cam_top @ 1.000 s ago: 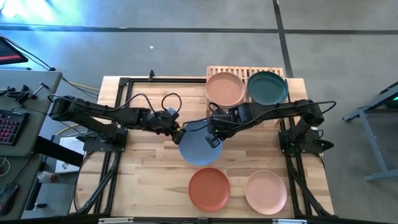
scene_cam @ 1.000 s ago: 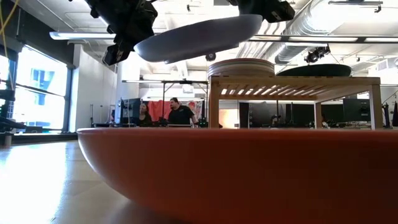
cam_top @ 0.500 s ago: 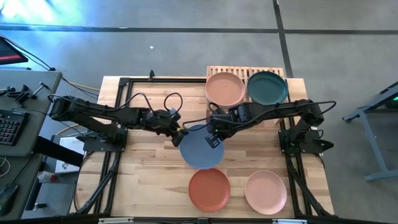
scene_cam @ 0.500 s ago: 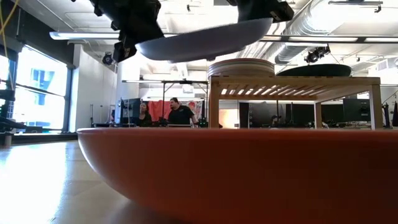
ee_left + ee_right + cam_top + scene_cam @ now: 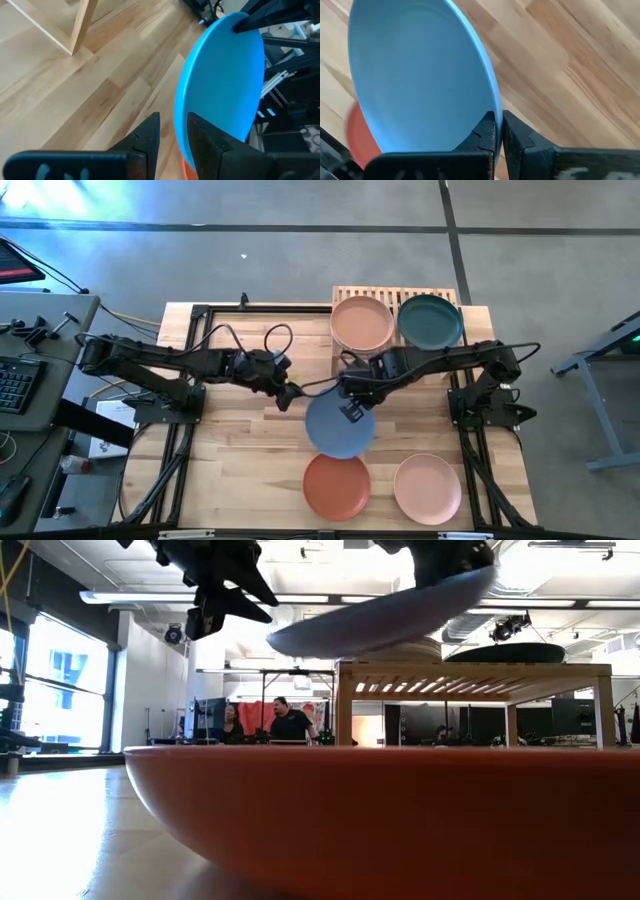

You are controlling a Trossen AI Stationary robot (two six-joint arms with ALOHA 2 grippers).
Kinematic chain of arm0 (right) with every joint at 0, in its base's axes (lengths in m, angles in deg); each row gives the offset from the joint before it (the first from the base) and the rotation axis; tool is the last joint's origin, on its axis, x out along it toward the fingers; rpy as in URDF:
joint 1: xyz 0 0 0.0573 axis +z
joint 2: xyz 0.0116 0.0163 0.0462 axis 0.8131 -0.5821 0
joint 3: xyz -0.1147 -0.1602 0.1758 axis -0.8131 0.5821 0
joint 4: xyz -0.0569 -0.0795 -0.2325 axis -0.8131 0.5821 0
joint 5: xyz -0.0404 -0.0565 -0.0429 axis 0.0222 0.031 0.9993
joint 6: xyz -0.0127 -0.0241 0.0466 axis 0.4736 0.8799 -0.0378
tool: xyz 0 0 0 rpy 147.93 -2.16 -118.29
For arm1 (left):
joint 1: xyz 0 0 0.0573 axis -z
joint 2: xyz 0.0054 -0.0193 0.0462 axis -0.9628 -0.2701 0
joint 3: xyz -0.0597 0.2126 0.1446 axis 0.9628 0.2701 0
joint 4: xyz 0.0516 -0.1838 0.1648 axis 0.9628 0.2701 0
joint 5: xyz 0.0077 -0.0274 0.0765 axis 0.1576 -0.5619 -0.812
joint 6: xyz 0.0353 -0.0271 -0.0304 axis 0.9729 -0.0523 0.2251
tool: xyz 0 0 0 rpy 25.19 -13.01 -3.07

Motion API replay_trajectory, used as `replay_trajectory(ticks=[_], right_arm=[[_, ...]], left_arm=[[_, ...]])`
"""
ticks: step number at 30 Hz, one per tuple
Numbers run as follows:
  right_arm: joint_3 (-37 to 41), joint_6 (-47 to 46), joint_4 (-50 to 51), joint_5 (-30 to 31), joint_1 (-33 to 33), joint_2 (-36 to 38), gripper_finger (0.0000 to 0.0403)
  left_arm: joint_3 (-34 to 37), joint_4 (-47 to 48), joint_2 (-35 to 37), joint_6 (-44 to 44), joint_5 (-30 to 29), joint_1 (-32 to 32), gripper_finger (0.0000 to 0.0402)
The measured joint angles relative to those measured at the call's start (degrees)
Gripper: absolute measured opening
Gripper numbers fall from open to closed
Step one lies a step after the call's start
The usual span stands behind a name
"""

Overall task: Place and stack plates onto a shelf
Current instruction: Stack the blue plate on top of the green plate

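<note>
- The shelf [image 5: 395, 302] stands at the far edge of the table [image 5: 230, 470], on the right arm's side. Its slatted top carries two loads: a peach plate [image 5: 361, 323], which the low view shows to be the top of a short stack, and beside it a dark green plate [image 5: 430, 320], both lying flat.
- The blue plate [image 5: 340, 425] is held in the air above the middle of the table, in front of the shelf and off its top. In the low view it is tilted, with its high edge toward the shelf and its low edge toward the left arm.
- The right gripper [image 5: 351, 408] pinches the blue plate's rim at the edge nearest the shelf; its two fingers [image 5: 490, 132] press together on the rim.
- The left gripper [image 5: 291, 396] is just beside the blue plate's low edge, apart from it, with its fingers [image 5: 150, 131] spread.
- A terracotta-orange plate [image 5: 336, 484] and a pink plate [image 5: 427, 488] lie flat side by side at the near edge of the table.
</note>
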Motion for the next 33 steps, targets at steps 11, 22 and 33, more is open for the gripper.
replay_trajectory(ticks=[11, 22, 33], right_arm=[[0.0, 4.28, 8.79, -1.67, 0.48, 3.02, 0.0], [-0.02, 14.41, 11.58, 4.45, -7.05, 14.66, 0.0], [-0.02, 31.34, 11.51, 6.28, -30.05, 26.35, 0.0]], left_arm=[[-0.03, -1.8, 1.14, 0.5, 3.24, -2.6, 0.0086], [-0.02, -1.95, 1.17, 1.55, 3.18, -5.56, 0.0086], [-0.02, -1.96, 1.17, 3.03, 4.79, -11.3, 0.0086]])
